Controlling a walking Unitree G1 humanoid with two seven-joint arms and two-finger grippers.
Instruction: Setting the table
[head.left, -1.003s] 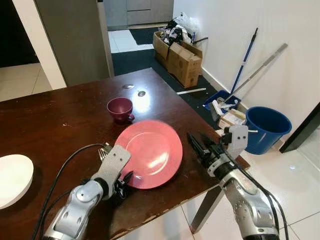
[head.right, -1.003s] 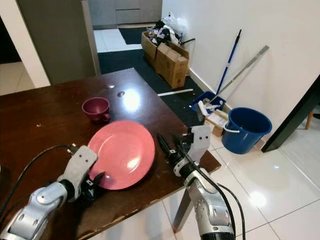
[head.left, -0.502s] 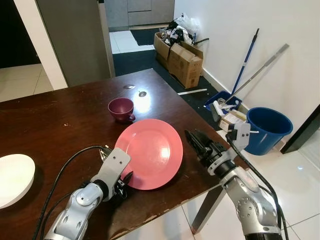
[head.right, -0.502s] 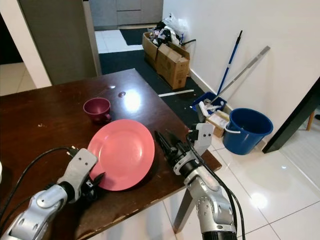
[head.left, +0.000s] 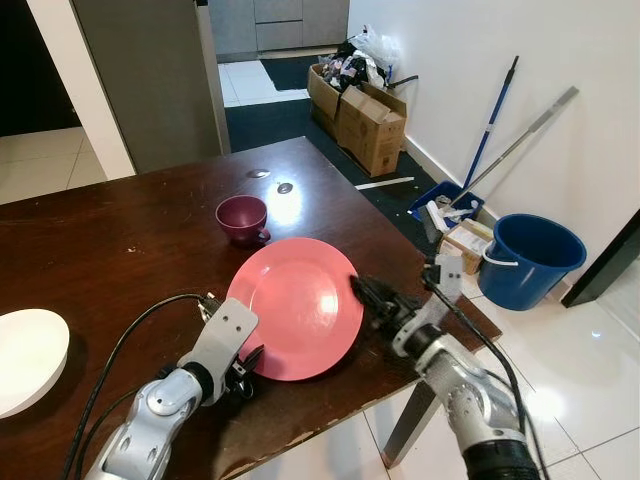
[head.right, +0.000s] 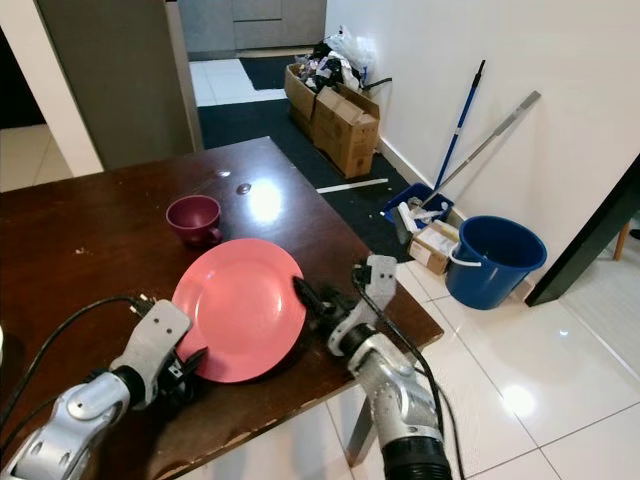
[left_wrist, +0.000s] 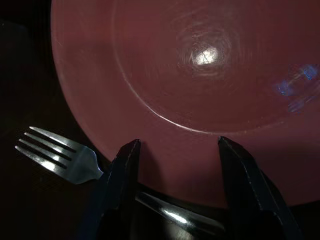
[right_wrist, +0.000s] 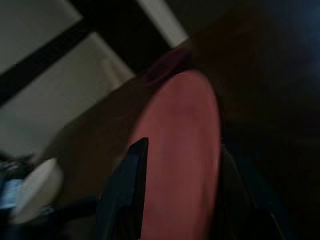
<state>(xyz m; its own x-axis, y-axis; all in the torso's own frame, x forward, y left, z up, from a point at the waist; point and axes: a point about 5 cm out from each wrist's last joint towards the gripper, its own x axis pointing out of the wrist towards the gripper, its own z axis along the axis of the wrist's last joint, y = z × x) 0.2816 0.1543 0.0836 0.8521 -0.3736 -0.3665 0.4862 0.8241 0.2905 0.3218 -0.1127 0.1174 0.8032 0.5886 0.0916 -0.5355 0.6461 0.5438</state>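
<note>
A plain pink plate (head.left: 295, 306) is lying at the centre of the frame on a dark reddish-brown desk (head.left: 110, 250), which is showing a white glare patch and pale chipped spots along its lower edge. Above the plate, a plum-purple cup (head.left: 242, 218) is sitting. At the left edge a white dish (head.left: 28, 357) is showing. A silver fork (left_wrist: 60, 159) is gleaming beside the plate. Both arms are showing silver with black jaws. At the right, a deep blue bucket (head.left: 530, 258) is standing on glossy white tiles (head.left: 590, 380); brown cardboard boxes (head.left: 365, 118) are sitting at the upper centre on dark flooring (head.left: 275, 120).
</note>
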